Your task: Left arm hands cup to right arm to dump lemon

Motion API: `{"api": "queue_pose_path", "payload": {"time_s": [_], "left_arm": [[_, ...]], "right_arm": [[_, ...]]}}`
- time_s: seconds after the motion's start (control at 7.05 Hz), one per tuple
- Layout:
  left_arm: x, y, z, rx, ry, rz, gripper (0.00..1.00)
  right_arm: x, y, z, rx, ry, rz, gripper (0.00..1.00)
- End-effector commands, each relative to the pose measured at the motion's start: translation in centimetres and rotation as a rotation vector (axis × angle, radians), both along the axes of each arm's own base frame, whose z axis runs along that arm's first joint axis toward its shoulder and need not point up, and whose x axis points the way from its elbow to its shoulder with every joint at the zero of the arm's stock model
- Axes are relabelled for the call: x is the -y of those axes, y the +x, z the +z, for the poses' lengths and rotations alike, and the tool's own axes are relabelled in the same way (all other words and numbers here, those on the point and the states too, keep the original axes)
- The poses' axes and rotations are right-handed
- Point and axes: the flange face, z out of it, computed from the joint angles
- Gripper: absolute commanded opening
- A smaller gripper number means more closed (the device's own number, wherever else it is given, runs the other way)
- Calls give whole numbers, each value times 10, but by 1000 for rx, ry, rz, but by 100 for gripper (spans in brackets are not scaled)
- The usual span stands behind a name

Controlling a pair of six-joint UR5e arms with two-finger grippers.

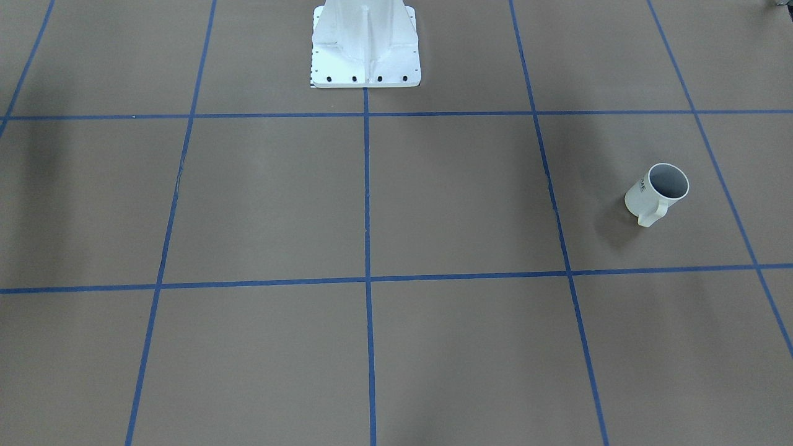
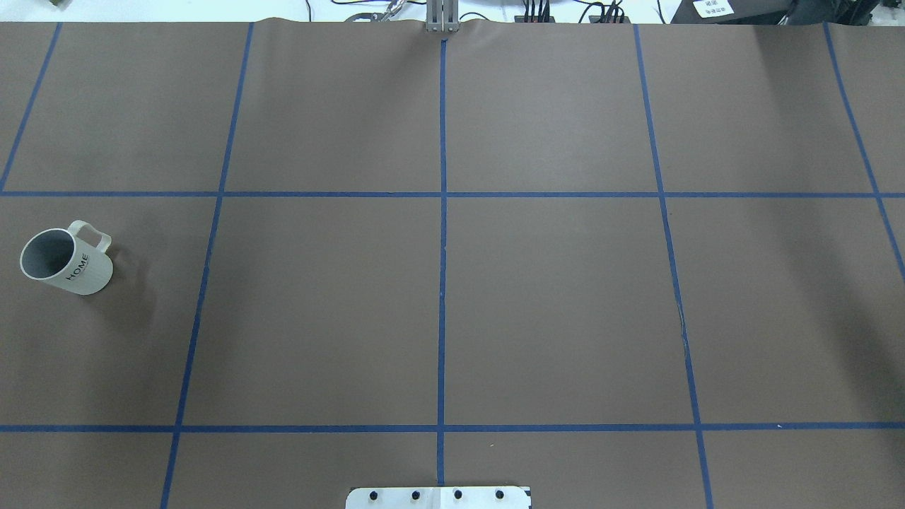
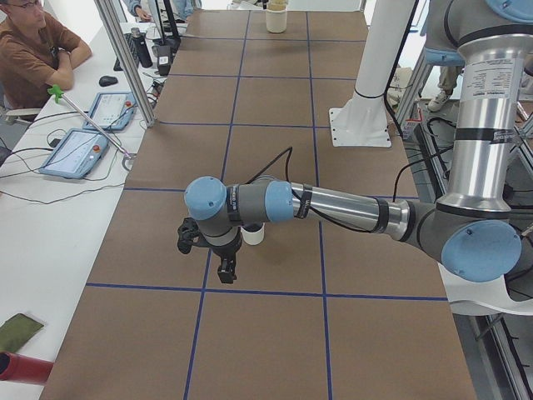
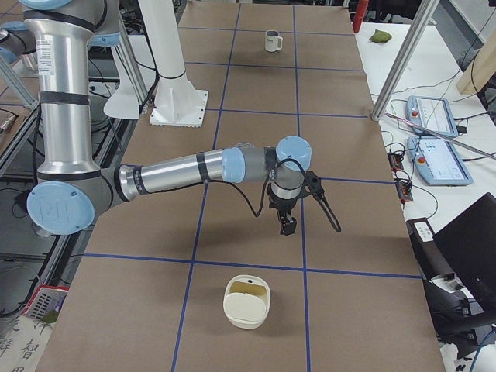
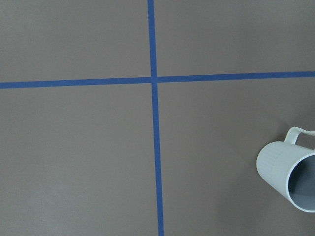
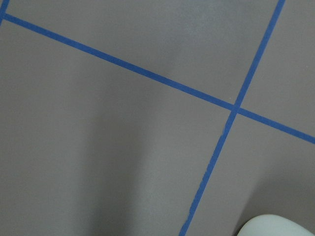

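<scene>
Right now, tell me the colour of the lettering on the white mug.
Black, printed on the white handled mug; clearest in the overhead exterior view.

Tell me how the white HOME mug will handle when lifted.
The mug looks rigid, probably ceramic: it shouldn't flex but could chip if dropped. Its squared handle should help grip. Standing upright, it seems unlikely to roll.

White cup [image 2: 71, 267], dark lettering; blue-gridded brown table [image 2: 551, 304].
</scene>
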Motion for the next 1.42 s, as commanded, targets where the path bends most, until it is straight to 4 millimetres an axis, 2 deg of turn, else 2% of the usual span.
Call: {"api": "queue_pose_path", "payload": {"time_s": [0.0, 0.14, 0.43, 0.57, 0.71, 0.85, 0.99, 1.28], "left_arm": [[-1, -5, -3, 10, -9, -44, 100], [-25, -9, -9, 3, 8, -53, 100], [-22, -7, -15, 3, 15, -52, 100], [-32, -8, -30, 2, 34, -60, 100], [-46, -8, -38, 10, 49, -62, 100], [-58, -8, -22, 14, 20, -59, 100], [-63, -7, -17, 14, 14, -56, 100], [-63, -8, -22, 14, 23, -58, 100]], "right_arm": [[-14, 22, 7, 17, -37, 51, 99], [-15, 22, 15, 17, -51, 50, 99], [-17, 20, 27, 43, -101, 71, 100], [-18, 21, 36, 41, -117, 73, 100], [-17, 20, 33, 47, -112, 74, 100], [-19, 20, 35, 44, -109, 68, 100], [-20, 21, 38, 39, -115, 69, 100], [-20, 21, 43, 29, -130, 74, 100]]}}
